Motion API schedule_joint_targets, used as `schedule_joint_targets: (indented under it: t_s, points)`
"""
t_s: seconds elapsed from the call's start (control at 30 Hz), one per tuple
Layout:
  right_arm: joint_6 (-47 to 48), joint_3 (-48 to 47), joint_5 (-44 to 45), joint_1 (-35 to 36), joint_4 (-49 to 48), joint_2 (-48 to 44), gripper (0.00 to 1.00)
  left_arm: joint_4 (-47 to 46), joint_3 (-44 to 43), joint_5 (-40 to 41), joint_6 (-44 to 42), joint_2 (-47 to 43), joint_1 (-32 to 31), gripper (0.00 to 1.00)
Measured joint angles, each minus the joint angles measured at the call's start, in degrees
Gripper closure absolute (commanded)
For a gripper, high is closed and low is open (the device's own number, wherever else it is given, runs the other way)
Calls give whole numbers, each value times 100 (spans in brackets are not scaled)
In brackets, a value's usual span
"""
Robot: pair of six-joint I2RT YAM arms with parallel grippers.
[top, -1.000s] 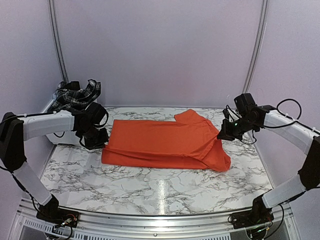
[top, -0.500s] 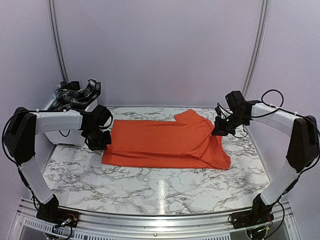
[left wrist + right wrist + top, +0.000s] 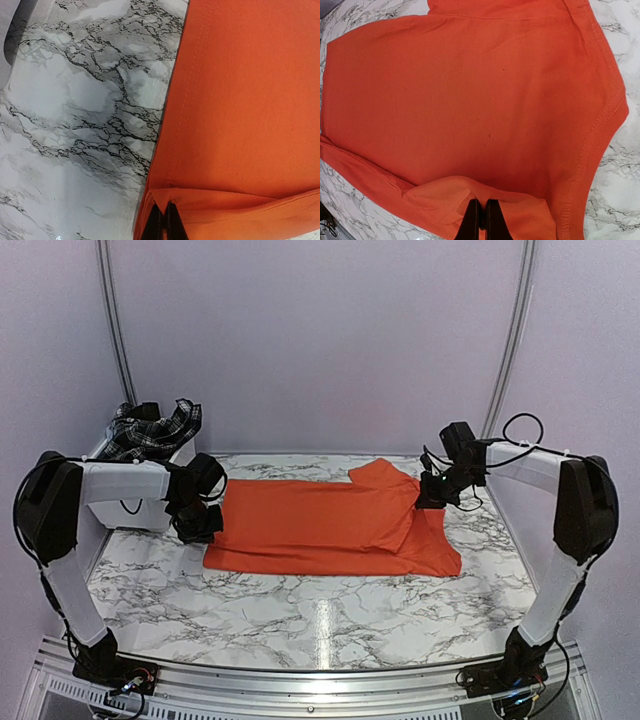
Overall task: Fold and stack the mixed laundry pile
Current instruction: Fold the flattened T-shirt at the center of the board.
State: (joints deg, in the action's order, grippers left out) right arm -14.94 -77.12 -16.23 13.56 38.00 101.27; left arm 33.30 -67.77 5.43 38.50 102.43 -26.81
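Note:
An orange T-shirt (image 3: 320,520) lies spread across the marble table, its front part doubled over lengthwise. My left gripper (image 3: 203,528) is shut on the shirt's left hem; in the left wrist view the black fingertips (image 3: 161,222) pinch a fold of orange cloth (image 3: 240,115). My right gripper (image 3: 428,502) is shut on the shirt's right end near the sleeve; in the right wrist view its fingertips (image 3: 480,220) clamp a raised fold of the orange T-shirt (image 3: 470,100). A black-and-white plaid piece (image 3: 150,430) hangs out of a white bin at the back left. No pale blue piece shows.
The white bin (image 3: 125,510) stands at the table's left edge, behind my left arm. Bare marble table (image 3: 320,620) runs in front of the shirt to the metal rail at the near edge. Purple walls close the back and sides.
Both grippers have come lower, still holding the shirt's left and right ends. The shirt's front edge now runs straighter and my right arm reaches further in.

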Motion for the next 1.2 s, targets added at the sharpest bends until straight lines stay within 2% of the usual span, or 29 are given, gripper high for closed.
schedule_joint_targets:
  t_s: [0.87,1.13,1.17,1.2]
  points:
    - [22,-280,-2,-9,-85,326,100,-59,-9,-37,-83,90,66,100]
    - [22,-205,13,-260,-94,188,100,-129,-192,-42,-157,153,111,100]
    - [20,-203,-2,-267,-94,188,100,-142,-199,-42,-160,179,116,95]
    - [17,-203,-24,-280,-94,188,98,-151,-201,-39,-160,208,120,85]
